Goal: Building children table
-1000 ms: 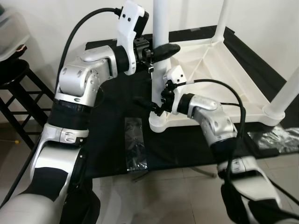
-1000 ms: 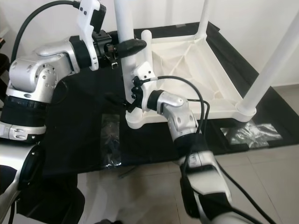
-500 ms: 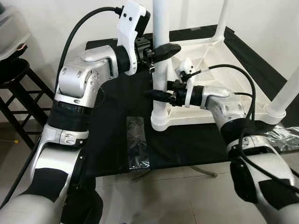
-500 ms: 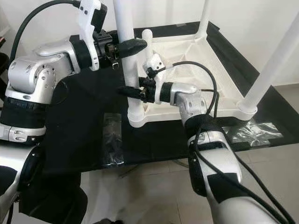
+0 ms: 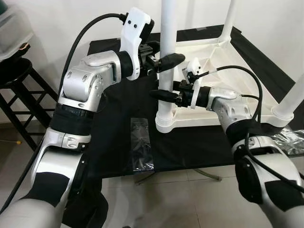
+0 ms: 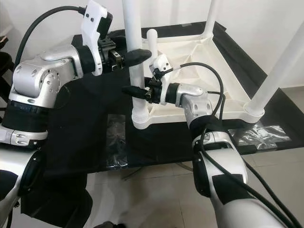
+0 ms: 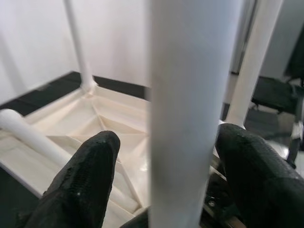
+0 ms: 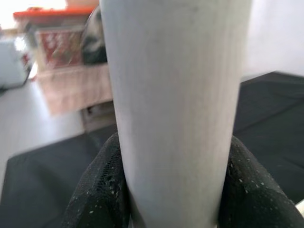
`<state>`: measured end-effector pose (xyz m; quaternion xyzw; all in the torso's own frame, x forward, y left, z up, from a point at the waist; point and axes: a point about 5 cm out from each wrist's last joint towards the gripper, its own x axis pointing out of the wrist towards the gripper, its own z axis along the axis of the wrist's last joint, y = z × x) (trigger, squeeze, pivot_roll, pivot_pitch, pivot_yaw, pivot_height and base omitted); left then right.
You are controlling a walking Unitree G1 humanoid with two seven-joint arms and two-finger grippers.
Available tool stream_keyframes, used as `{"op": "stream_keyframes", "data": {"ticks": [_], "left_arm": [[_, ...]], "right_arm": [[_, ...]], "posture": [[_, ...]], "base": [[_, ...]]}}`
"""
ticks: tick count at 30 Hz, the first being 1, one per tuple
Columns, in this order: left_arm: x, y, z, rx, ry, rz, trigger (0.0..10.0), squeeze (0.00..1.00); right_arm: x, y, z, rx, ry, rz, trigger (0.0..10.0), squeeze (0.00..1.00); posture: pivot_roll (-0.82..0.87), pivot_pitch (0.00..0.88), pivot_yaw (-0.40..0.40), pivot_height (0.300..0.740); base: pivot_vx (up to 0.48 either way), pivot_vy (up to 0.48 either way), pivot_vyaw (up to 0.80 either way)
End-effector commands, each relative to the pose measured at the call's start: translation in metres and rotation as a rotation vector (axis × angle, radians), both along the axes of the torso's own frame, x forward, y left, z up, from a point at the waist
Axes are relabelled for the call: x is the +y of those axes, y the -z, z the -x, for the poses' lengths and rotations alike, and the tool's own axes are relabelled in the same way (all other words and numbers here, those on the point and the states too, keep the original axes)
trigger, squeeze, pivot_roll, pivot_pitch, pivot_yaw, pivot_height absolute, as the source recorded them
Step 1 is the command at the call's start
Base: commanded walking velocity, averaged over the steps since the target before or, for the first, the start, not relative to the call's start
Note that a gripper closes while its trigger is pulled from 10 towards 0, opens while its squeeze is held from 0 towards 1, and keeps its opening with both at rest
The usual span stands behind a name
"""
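White walls stand behind a desk [image 5: 118,156] spread with black cloth. On it, just below both end effectors, lies the upside-down white children table [image 5: 228,71], with legs pointing up. The front leg [image 5: 166,61] stands in its corner socket. The right end effector [image 5: 164,95] is closed tight around that leg, low down. The left end effector [image 5: 167,60] sits higher, its fingers [image 7: 85,180] on both sides of the leg with small gaps (a loose hold). This looks like fitting the leg. Next it probably needs pushing or twisting until firm. A shiny plastic bag [image 5: 142,149] lies below them.
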<state>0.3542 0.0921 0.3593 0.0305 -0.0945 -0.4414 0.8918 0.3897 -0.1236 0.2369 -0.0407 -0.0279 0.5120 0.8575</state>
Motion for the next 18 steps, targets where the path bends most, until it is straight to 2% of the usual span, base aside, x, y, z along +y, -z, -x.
{"op": "stream_keyframes", "data": {"ticks": [1, 2, 3, 4, 7, 9, 10, 11, 12, 13, 14, 16, 17, 18], "left_arm": [[0.042, -0.011, 0.024, 0.016, 0.074, 0.066, 10.0, 0.0], [0.058, -0.012, 0.039, 0.008, 0.116, 0.063, 10.0, 0.0], [0.067, -0.011, 0.049, 0.002, 0.143, 0.052, 10.0, 0.0], [0.082, -0.007, 0.059, 0.003, 0.141, 0.041, 10.0, 0.0], [0.09, -0.004, 0.065, 0.005, 0.133, 0.033, 10.0, 0.0], [0.112, 0.012, 0.076, 0.043, 0.066, 0.027, 10.0, 0.0], [0.123, 0.03, 0.079, 0.091, -0.02, 0.046, 10.0, 0.0], [0.123, 0.03, 0.079, 0.091, -0.02, 0.046, 10.0, 0.0], [0.13, 0.043, 0.083, 0.126, -0.082, 0.058, 10.0, 0.0], [0.128, 0.084, 0.089, 0.189, -0.16, 0.036, 10.0, 0.0], [0.116, 0.123, 0.099, 0.245, -0.209, 0.026, 10.0, 0.0], [0.116, 0.123, 0.099, 0.245, -0.209, 0.026, 10.0, 0.0], [0.107, 0.145, 0.108, 0.274, -0.231, 0.025, 10.0, 0.0], [0.107, 0.145, 0.108, 0.274, -0.231, 0.025, 10.0, 0.0]], "right_arm": [[0.009, 0.042, 0.007, 0.138, 0.126, -0.014, 0.0, 0.0], [0.016, 0.055, 0.013, 0.168, 0.159, -0.025, 0.0, 0.0], [0.02, 0.062, 0.019, 0.186, 0.175, -0.031, 0.0, 0.0], [0.03, 0.074, 0.031, 0.225, 0.185, -0.044, 0.0, 0.0], [0.036, 0.079, 0.039, 0.25, 0.189, -0.056, 0.0, 0.0], [0.056, 0.093, 0.063, 0.294, 0.19, -0.062, 0.0, 0.0], [0.071, 0.104, 0.076, 0.316, 0.27, -0.025, 0.0, 0.0], [0.071, 0.104, 0.076, 0.316, 0.27, -0.025, 0.0, 0.0], [0.08, 0.109, 0.086, 0.327, 0.335, -0.002, 0.0, 0.0], [0.089, 0.112, 0.089, 0.314, 0.497, -0.008, 0.0, 0.0], [0.095, 0.11, 0.087, 0.298, 0.595, -0.03, 0.0, 0.0], [0.095, 0.11, 0.087, 0.298, 0.595, -0.03, 0.0, 0.0], [0.098, 0.108, 0.085, 0.288, 0.646, -0.05, 0.0, 0.0], [0.098, 0.108, 0.085, 0.288, 0.646, -0.05, 0.0, 0.0]], "posture": [[-0.01, 0.099, 0.04, 0.74], [-0.01, 0.1, 0.038, 0.74], [-0.01, 0.1, 0.038, 0.74], [-0.01, 0.105, 0.037, 0.74], [-0.01, 0.106, 0.036, 0.74], [0.0, 0.109, 0.037, 0.74], [0.0, 0.114, 0.037, 0.74], [0.0, 0.114, 0.037, 0.74], [0.0, 0.114, 0.037, 0.74], [0.01, 0.113, 0.029, 0.74], [0.02, 0.108, 0.031, 0.74], [0.02, 0.108, 0.031, 0.74], [0.02, 0.106, 0.032, 0.74], [0.02, 0.106, 0.032, 0.74]], "base": [[0.0, 0.0, 0.0], [0.0, 0.0, 0.0], [0.0, 0.0, 0.0], [0.0, 0.0, 0.0], [0.0, 0.0, 0.0], [0.0, 0.0, 0.0], [0.0, 0.0, 0.0], [0.0, 0.0, 0.0], [0.0, 0.0, 0.0], [0.0, 0.0, 0.0], [0.0, 0.0, 0.0], [0.0, 0.0, 0.0], [0.0, 0.0, 0.0], [0.0, 0.0, 0.0]]}}
